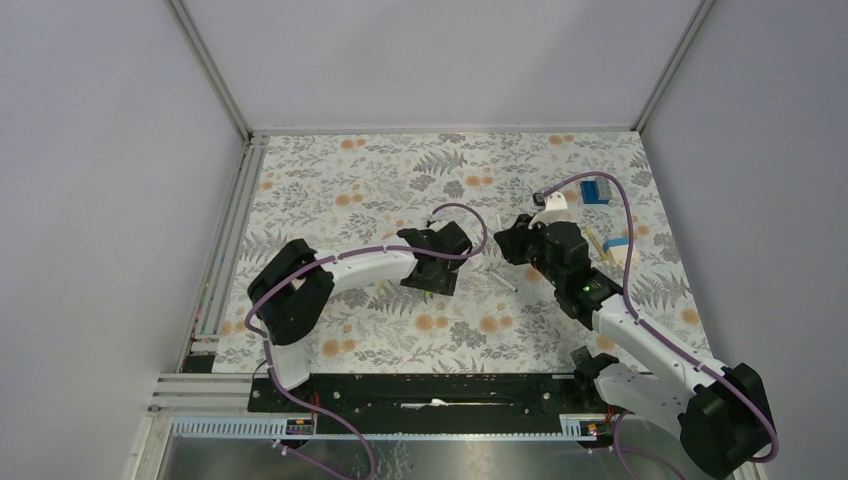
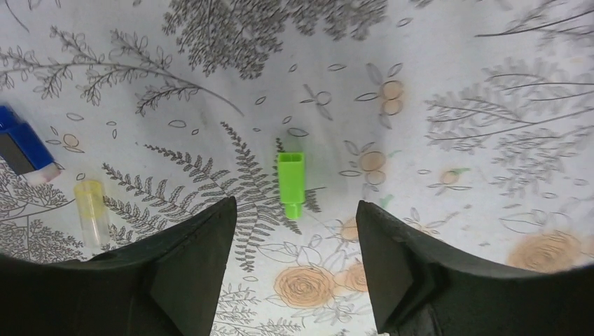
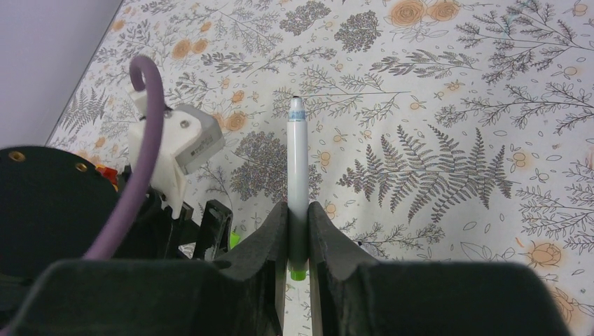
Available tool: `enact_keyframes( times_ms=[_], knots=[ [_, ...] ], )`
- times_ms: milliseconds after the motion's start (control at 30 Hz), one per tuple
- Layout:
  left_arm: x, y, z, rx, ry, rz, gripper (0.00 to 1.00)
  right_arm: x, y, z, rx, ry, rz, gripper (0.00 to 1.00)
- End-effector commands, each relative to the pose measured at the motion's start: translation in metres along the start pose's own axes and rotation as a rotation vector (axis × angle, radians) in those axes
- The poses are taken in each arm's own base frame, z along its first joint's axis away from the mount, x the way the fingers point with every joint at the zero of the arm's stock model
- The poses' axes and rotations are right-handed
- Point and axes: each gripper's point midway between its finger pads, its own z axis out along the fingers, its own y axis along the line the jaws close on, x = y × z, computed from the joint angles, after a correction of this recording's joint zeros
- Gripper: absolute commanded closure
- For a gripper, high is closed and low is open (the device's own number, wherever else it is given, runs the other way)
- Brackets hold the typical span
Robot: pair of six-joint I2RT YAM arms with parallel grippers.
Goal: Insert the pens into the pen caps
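Cap pickup in hand: left fingers (image 2: 203,248) gape empty just above the green cap (image 2: 291,183); right fingers (image 3: 270,241) pinch a white pen (image 3: 297,161); next, lower and close

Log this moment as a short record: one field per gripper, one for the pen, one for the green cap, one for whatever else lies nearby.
left gripper: open, above the green cap, not touching it
right gripper: shut on the white pen
white pen: clamped near its green end, most of the barrel sticking out past the fingers
green cap: lying loose on the floral table
nearby: yellow see-through tube and blue block, left of the cap in the left wrist view
task state: pen not yet in cap
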Motion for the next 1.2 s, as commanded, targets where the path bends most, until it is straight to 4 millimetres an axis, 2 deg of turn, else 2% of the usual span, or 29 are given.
enact_keyframes(
  times_ms=[0, 133, 233, 333, 733, 1167],
  knots=[
    [-0.027, -0.014, -0.024, 0.065, -0.028, 0.0, 0.3, -0.005, 0.007, 0.0, -0.031, -0.01, -0.016, 1.0],
    [-0.03, -0.01, -0.02, 0.058, -0.008, 0.0, 0.33, -0.004, 0.008, 0.001, -0.037, -0.001, -0.02, 1.0],
    [-0.029, -0.004, -0.014, 0.054, 0.013, -0.002, 0.36, -0.006, 0.009, 0.001, -0.039, -0.004, -0.028, 0.96],
    [-0.026, -0.003, -0.01, 0.054, 0.03, 0.009, 0.39, -0.005, 0.013, 0.0, -0.058, 0.006, -0.032, 1.0],
    [-0.017, -0.01, 0.0, 0.093, 0.079, 0.031, 0.44, -0.002, 0.018, 0.004, -0.081, 0.039, -0.037, 1.0],
    [-0.012, -0.006, 0.009, 0.072, 0.097, 0.031, 0.54, -0.002, 0.009, 0.002, -0.043, 0.01, -0.028, 1.0]
  ],
)
